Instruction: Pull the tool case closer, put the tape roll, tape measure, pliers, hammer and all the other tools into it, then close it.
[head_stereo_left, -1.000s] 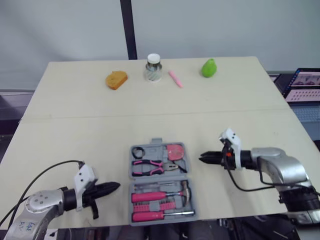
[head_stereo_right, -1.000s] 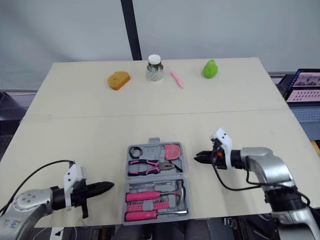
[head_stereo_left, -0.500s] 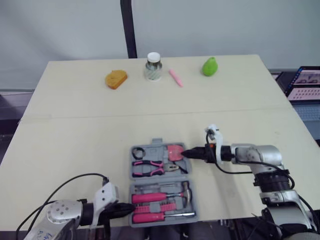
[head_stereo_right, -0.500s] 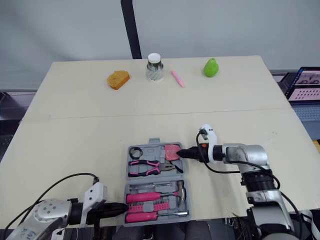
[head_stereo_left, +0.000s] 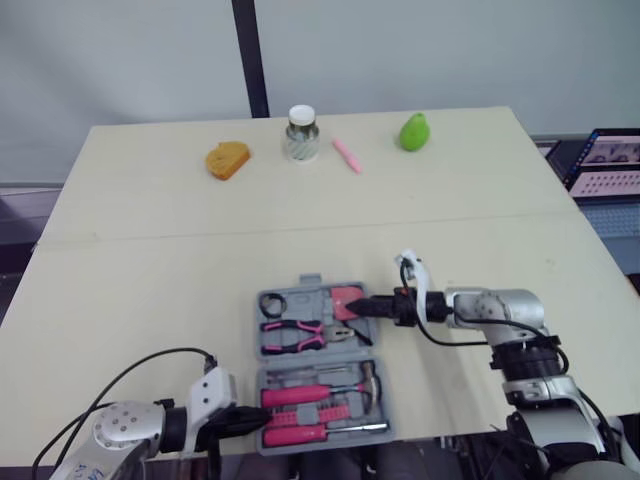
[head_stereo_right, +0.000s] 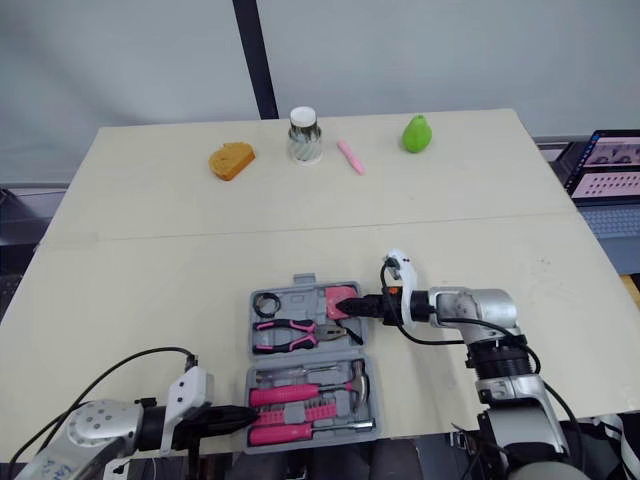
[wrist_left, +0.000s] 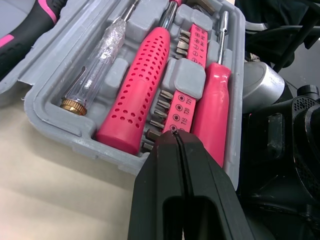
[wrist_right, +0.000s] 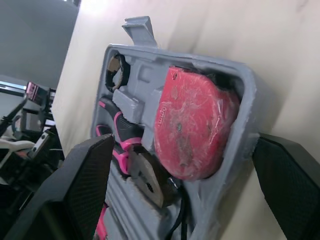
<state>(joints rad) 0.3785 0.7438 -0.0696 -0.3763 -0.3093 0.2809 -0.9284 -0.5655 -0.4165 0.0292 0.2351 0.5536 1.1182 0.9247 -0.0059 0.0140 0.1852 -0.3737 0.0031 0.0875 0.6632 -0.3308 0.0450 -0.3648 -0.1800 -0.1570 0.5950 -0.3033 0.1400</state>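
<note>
Beige surface (head_stereo_left: 150, 270) under a grey wall, with an orange bread-shaped piece (head_stereo_left: 228, 159), a jar (head_stereo_left: 299, 134), a pink pen (head_stereo_left: 346, 155) and a green pear (head_stereo_left: 413, 132) along its far side. The tool case (head_stereo_left: 310, 303) lies open at the near edge, about midway across. Its far half holds the tape roll (head_stereo_left: 275, 303), the pliers (head_stereo_left: 300, 332) and the red tape measure (head_stereo_left: 349, 298). Its near half holds the hammer (head_stereo_left: 335, 387), a pink-handled screwdriver (wrist_left: 137, 95) and a strip of bits (wrist_left: 182, 95).

The left gripper (head_stereo_left: 258, 419) is closed with nothing between its fingers, and its tip is against the left end of the case's near half. The right gripper (head_stereo_left: 365, 308) is spread wide, one finger (wrist_right: 85, 185) on either side of the case's right wall, just beside the tape measure.
</note>
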